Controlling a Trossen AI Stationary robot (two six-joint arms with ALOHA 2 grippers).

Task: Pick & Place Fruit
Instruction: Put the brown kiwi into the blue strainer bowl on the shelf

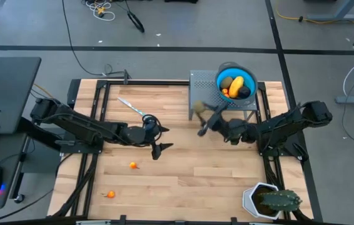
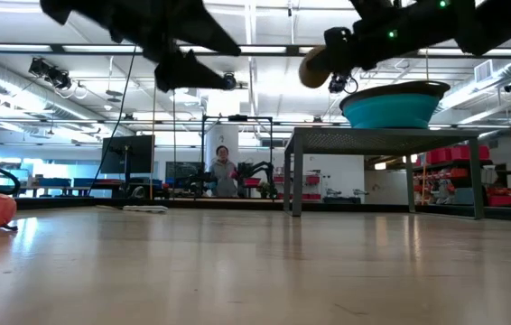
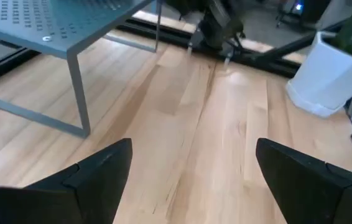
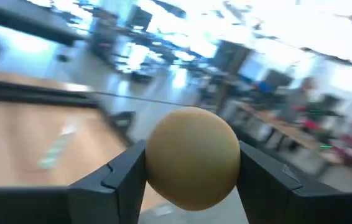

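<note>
My right gripper (image 1: 202, 120) is shut on an olive-brown oval fruit (image 1: 197, 110), high above the table just left of the grey stand (image 1: 203, 80). The blue bowl (image 1: 236, 81) sits on the stand and holds a yellow oblong (image 1: 236, 84), another olive-brown oval (image 1: 226, 82), a near-black round piece (image 1: 246, 92) and an orange bit. Two orange-red bits (image 1: 132, 165) (image 1: 110, 195) lie on the table's near left. My left gripper (image 1: 159, 136) hovers open over the table's middle and touches nothing. My right gripper pinches the olive-brown fruit (image 4: 191, 155) between its two fingers (image 4: 123, 174), one on either side of its widest part. The fingers come about level from the table's right. The fruit is lifted clear (image 2: 314, 65), about as high as the bowl's rim.
A thin silvery stick (image 1: 133, 106) lies on the far left of the board. A white pot with a cactus (image 1: 271, 200) stands at the near right corner. The stand's legs (image 3: 79, 93) rise from the table on the far right. A person stands in the room beyond (image 2: 224, 171).
</note>
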